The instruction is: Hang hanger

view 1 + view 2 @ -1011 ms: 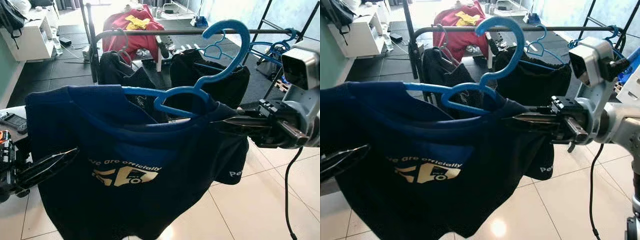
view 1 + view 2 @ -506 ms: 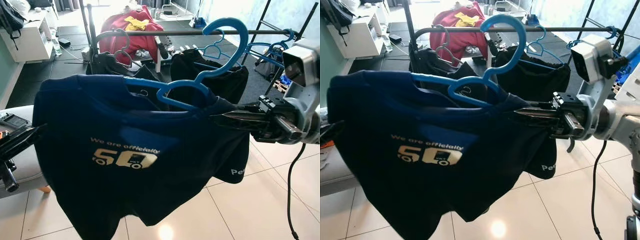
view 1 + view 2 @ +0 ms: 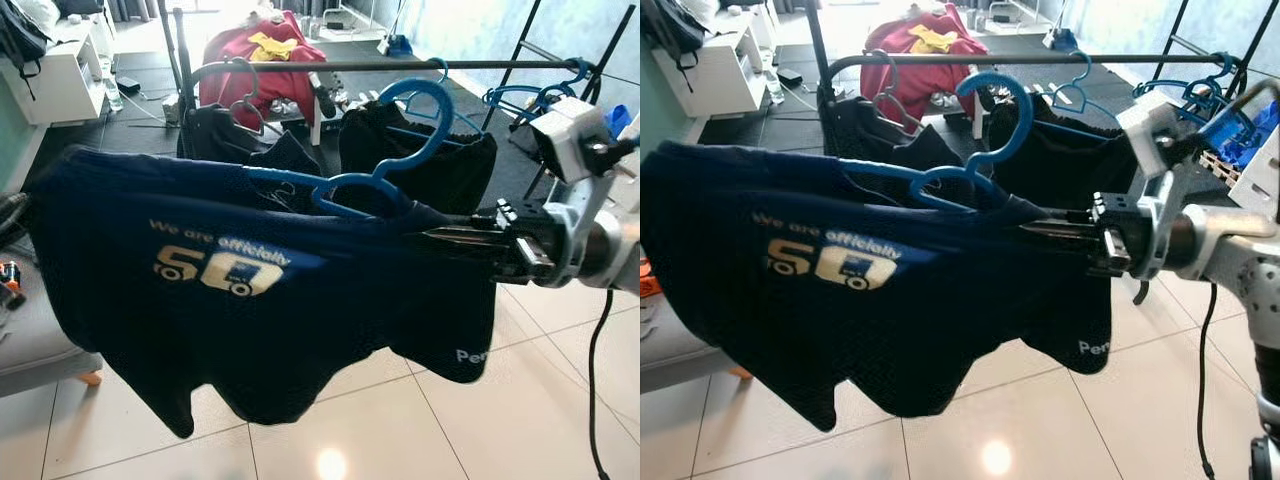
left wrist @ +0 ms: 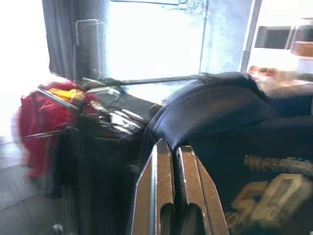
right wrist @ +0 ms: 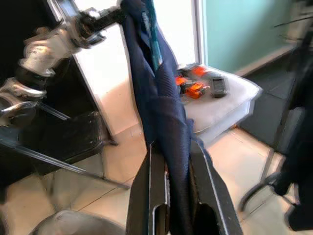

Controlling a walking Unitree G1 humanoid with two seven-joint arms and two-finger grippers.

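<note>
A blue plastic hanger (image 3: 352,182) carries a navy T-shirt (image 3: 250,320) with a gold "50" print. It is held nearly flat in front of the black clothes rail (image 3: 330,65), with its hook (image 3: 432,120) just below the rail. My right gripper (image 3: 420,237) is shut on the hanger's right shoulder through the fabric; in the right wrist view the cloth and blue plastic run between its fingers (image 5: 155,166). In the left wrist view my left gripper (image 4: 168,144) is shut on the shirt's other shoulder (image 4: 210,107).
Two black garments (image 3: 420,150) (image 3: 240,140) hang on the rail, and spare blue hangers (image 3: 530,95) sit at its right end. A red garment (image 3: 260,60) lies behind. A grey bench (image 3: 30,340) stands at my left. Pale floor tiles (image 3: 500,400) lie below.
The hanger has tipped flatter and its hook has dropped below the rail. The shirt's left side has swung up and left. My left gripper has drawn back to the left, off the shirt front.
</note>
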